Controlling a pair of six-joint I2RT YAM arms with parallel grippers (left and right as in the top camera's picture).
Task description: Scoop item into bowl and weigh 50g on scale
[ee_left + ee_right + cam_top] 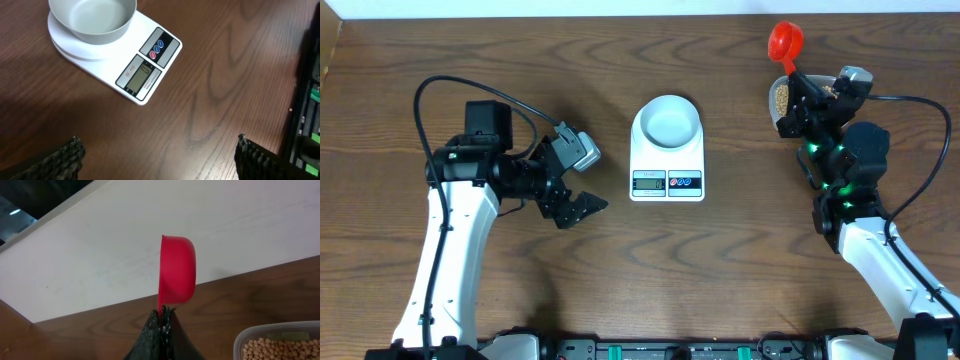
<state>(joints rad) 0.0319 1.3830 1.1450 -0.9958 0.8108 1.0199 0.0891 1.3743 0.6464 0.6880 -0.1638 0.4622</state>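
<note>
Right end effector (161, 325) clamped on red plastic scoop (177, 270) handle, near clear plastic tub (285, 326) w/ small tan round beans (275, 349). Left end effector (582, 205) wide, empty. Small white round bowl (667, 120) sits on flat white digital scale (667, 170), mid surface. Dip scoop low, lift level, no spills

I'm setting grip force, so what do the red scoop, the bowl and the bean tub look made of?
Red scoop: probably moulded plastic, uniform colour, soft satin sheen. Bowl: smooth, pale, evenly shaded; plastic or glazed ceramic, unclear. Tub: clear plastic, judging by its thin translucent rim around the beans.
</note>
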